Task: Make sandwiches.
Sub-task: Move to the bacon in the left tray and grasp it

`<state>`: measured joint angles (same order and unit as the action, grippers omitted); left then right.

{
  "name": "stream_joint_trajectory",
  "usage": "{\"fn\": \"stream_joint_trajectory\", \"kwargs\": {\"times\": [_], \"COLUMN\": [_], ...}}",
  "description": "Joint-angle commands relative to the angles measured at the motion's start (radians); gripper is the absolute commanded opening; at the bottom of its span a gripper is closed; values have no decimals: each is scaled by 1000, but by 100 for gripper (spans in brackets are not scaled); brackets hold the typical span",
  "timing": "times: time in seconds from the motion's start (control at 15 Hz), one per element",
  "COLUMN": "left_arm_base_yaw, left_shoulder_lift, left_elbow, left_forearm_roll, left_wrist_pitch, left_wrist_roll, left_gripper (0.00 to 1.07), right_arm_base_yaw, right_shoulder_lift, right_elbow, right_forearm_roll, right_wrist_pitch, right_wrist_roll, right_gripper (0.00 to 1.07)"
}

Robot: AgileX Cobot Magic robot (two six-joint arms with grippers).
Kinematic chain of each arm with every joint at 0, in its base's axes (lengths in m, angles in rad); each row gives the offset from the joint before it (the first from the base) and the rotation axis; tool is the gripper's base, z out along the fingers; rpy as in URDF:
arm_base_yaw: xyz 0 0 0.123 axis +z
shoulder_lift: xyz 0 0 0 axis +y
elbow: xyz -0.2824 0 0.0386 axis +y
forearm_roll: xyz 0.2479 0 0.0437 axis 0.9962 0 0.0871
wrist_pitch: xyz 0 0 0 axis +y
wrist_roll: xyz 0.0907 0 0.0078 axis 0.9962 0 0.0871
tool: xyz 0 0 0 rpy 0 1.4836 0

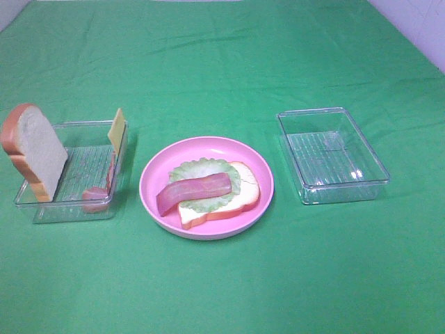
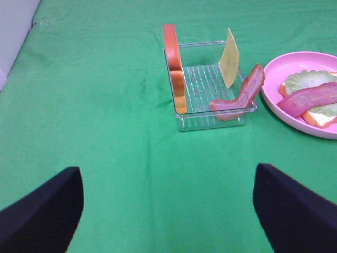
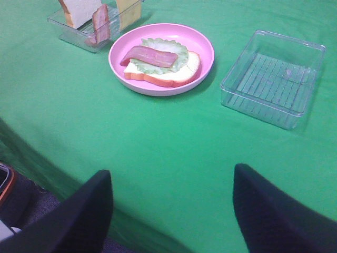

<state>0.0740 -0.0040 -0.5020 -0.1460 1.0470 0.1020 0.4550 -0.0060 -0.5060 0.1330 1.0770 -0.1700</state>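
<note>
My left gripper [image 2: 167, 168] gapes wide and right gripper [image 3: 172, 168] is part open; cheese [image 1: 116, 129] looks thin, light, slick, so I'd pinch its top edge.

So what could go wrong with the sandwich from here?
1. The cheese square stands on its thin edge against the wall of the tray. It might slip out of a pinch or get knocked flat.
2. The spare bread slice leans upright in that tray and could topple when touched.
3. On the pink plate, the meat strip pokes out past the lettuce, so whatever goes on top may sit crooked or slide off.
</note>
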Motion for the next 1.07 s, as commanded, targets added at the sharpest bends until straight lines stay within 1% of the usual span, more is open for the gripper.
{"fn": "stream_joint_trajectory", "kwargs": {"times": [0.07,0.2,0.27,0.33,0.4,0.47,0.53,0.6,0.67,0.73,0.8,0.93,1.0,1.07], "left_arm_base_yaw": [4,4,4,4,4,4,4,4,3,3,3,2,-8,-19], "left_shoulder_lift": [18,139,273,273,358,472,645,754,857,857,976,1152,1200,1221], "left_elbow": [-17,-74,-123,-123,-155,-200,-262,-298,-328,-328,-359,-419,-444,-459], "left_forearm_roll": [-31,-37,-59,-59,-86,-132,-207,-250,-283,-283,-315,-337,-335,-333], "left_wrist_pitch": [-28,-126,-181,-181,-183,-174,-155,-139,-128,-128,-123,-128,-135,-141], "left_wrist_roll": [1,-30,-48,-48,-48,-48,-25,21,67,67,109,140,141,141], "left_gripper": [83,83,83,83,83,83,83,83,83,83,83,80,78,77], "right_arm_base_yaw": [0,0,-1,-1,-5,-17,-78,-173,-222,-222,-279,-405,-445,-461], "right_shoulder_lift": [-14,-14,-14,-14,-13,-8,-6,-6,-6,-6,-6,-6,-6,-6], "right_elbow": [1,1,1,1,1,1,1,1,1,1,1,1,1,1], "right_forearm_roll": [1,2,4,4,6,15,25,26,26,26,26,27,27,27], "right_wrist_pitch": [-9,-9,-9,-9,-9,-9,-9,-9,-9,-9,-9,-9,-9,-9], "right_wrist_roll": [-12,-12,-12,-12,-12,-12,-12,-12,-12,-12,-12,-12,-12,-12], "right_gripper": [63,63,63,63,63,63,63,63,63,63,63,63,63,63]}}
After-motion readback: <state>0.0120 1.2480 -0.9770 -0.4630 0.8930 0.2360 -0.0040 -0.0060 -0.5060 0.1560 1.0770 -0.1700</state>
